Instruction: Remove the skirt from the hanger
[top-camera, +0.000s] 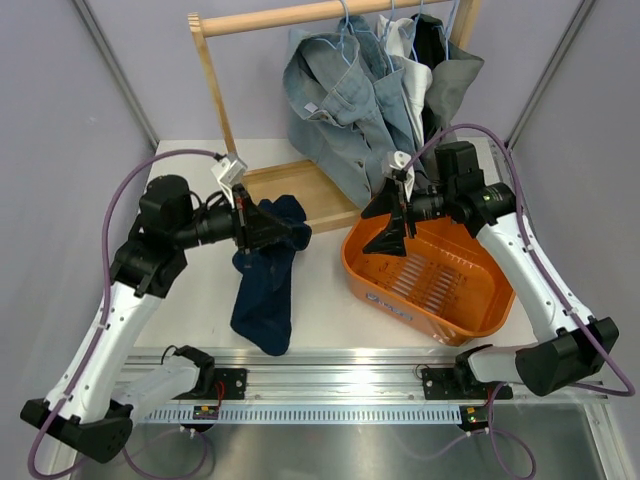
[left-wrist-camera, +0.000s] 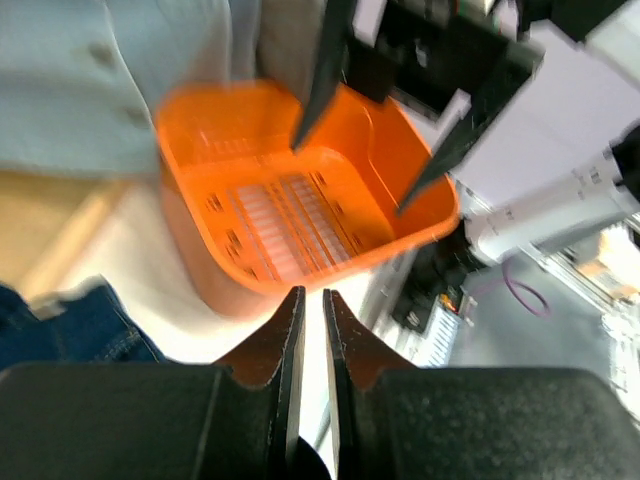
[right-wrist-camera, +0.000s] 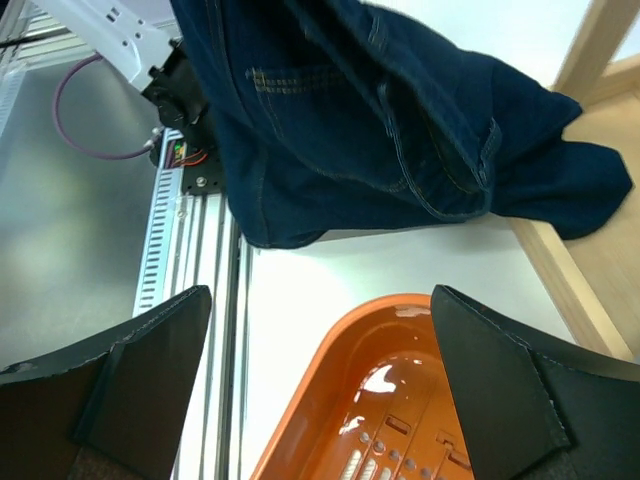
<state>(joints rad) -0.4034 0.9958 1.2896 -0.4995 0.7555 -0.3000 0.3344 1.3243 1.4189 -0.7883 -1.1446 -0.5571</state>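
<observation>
The dark navy skirt (top-camera: 265, 290) droops from my left gripper (top-camera: 262, 228) down onto the white table, its upper end bunched round the fingers. In the left wrist view the jaws (left-wrist-camera: 313, 292) stand almost together, with a fold of the skirt (left-wrist-camera: 70, 330) beside them. The right wrist view shows the skirt (right-wrist-camera: 350, 130) spread beyond the basket, with no wire in it. Pale-blue hanger hooks (top-camera: 345, 28) hang on the rail above other clothes. My right gripper (top-camera: 385, 228) is wide open and empty over the near-left end of the orange basket (top-camera: 450, 335); its jaws (right-wrist-camera: 320, 290) frame the basket's rim (right-wrist-camera: 330, 400).
A wooden rack with a round rail (top-camera: 300, 17) and a flat wooden base (top-camera: 300, 185) stands at the back. On it hang a light denim jacket (top-camera: 340, 90) and a grey garment (top-camera: 455, 80). The aluminium rail (top-camera: 330, 385) runs along the near edge.
</observation>
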